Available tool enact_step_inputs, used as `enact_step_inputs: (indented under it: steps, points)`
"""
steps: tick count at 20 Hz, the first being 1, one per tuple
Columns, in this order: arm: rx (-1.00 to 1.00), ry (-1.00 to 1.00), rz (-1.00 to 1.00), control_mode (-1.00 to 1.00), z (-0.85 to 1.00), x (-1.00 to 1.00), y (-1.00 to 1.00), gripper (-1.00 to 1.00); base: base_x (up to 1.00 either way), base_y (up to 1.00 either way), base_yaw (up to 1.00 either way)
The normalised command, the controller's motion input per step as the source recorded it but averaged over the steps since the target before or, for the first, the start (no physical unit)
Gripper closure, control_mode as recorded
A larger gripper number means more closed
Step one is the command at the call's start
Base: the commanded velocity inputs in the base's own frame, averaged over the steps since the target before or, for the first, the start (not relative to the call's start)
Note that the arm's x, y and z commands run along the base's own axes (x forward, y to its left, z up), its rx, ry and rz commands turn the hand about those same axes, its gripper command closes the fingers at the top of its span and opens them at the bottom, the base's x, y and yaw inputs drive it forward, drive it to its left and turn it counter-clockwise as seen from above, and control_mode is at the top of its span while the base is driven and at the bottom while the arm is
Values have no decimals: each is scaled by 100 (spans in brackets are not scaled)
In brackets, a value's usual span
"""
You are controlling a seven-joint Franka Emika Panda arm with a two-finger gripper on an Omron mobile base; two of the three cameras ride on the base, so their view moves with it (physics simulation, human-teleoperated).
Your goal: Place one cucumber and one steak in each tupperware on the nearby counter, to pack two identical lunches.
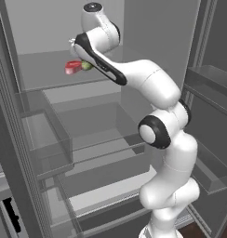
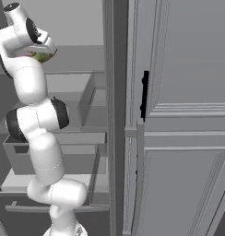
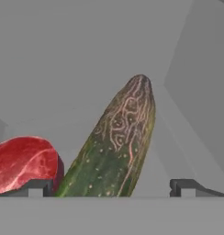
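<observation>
Green and mottled, the cucumber (image 3: 116, 151) lies on an upper fridge shelf (image 1: 50, 69) between the wide-open jaws of the gripper (image 3: 111, 187), with a red steak (image 3: 23, 163) just beside it and close to one fingertip (image 3: 33, 187). Nothing is gripped yet. My worry is that fingertip: closing could nudge or catch the steak, and a grip near the cucumber's rounded end might let it squirt out across the shelf.

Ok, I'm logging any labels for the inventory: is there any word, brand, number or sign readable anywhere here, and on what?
None: no text can be read in any view.
The cucumber shows skin markings, no print.
The steak shows white streaks, no label.
The fridge shelves and the cabinet door are plain.
</observation>
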Motion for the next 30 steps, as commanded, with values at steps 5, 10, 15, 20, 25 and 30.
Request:
enact_step_inputs:
  steps: [5, 10, 15, 20, 25, 30]
  points:
    - [0, -13, 0, -100, -34, 9, 0, -100, 0, 0, 0]
    - [0, -13, 0, -100, -55, 13, 0, -100, 0, 0, 0]
    - [-1, -8, 0, -100, -35, 18, 0, 100, 0, 0, 0]
    - [-4, -9, 0, -100, -20, 1, -1, 100, 0, 0, 0]
    - [0, -16, -1, -100, -23, -58, -29, 100, 0, 0, 0]
    - [5, -64, -12, -100, 67, -100, -15, 100, 0, 0, 0]
